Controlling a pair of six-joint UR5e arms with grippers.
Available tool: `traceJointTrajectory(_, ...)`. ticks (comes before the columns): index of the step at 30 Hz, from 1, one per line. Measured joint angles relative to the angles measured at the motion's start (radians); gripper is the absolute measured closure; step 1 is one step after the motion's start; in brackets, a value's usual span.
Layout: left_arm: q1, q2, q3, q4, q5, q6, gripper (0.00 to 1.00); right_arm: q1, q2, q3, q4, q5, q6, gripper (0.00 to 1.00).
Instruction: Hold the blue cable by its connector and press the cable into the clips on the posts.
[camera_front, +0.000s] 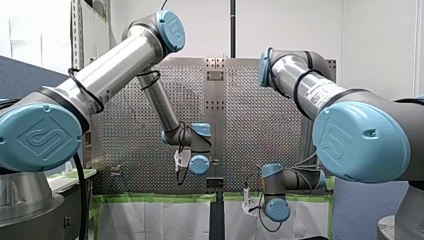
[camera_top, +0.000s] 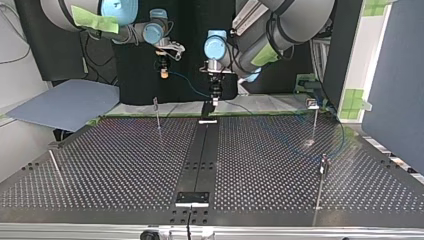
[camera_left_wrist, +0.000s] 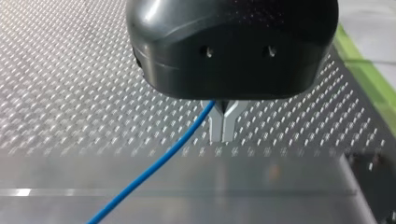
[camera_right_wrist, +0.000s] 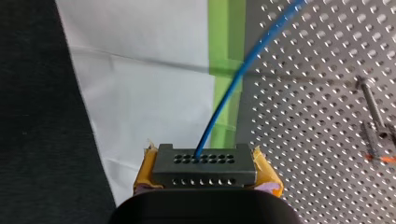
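My left claw (camera_left_wrist: 223, 125) has its metal fingertips (camera_left_wrist: 217, 126) pressed together. The blue cable (camera_left_wrist: 152, 163) passes through the fork where the fingers meet the black body and slants away over the perforated tabletop (camera_left_wrist: 70, 93). The tips themselves hold nothing.

My right claw (camera_right_wrist: 204, 169) is clamped by its yellow pads (camera_right_wrist: 145, 168) on the dark connector (camera_right_wrist: 204, 165), one pad on each side of the block. The connector's face has two rows of small round holes, and the cable enters one hole in the row farther from the claw. From there it curves ahead across a strip of green tape (camera_right_wrist: 226, 42) at the tabletop's edge. A white sheet (camera_right_wrist: 149, 93) lies beside the tape. A thin post (camera_right_wrist: 373, 116) stands on the tabletop off to one side, clear of the cable.

In the top view my right claw hangs in the upper left of the frame. The cable sags from it to my left claw, in the upper centre just over the tabletop's far edge. Further posts stand left of centre (camera_top: 157, 114), at the right (camera_top: 315, 122) and at the lower right (camera_top: 321, 180). The cable runs faintly on toward the right-hand one. Whether it sits in any clip cannot be told.
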Motion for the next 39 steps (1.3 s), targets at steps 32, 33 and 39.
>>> traceJointTrajectory(32, -0.149, -0.264, 0.241, -0.136, -0.039, -0.019, 1.0, -0.15, -0.173, 0.002, 0.026, -0.048, 0.017, 1.0)
traceJointTrajectory(33, -0.152, -0.274, 0.25, -0.14, -0.044, -0.028, 1.0, -0.153, -0.173, 0.002, 0.023, -0.05, 0.015, 1.0)
traceJointTrajectory(39, -0.172, -0.327, 0.296, -0.166, -0.064, -0.072, 1.0, -0.168, -0.171, 0.001, -0.003, -0.077, 0.003, 1.0)
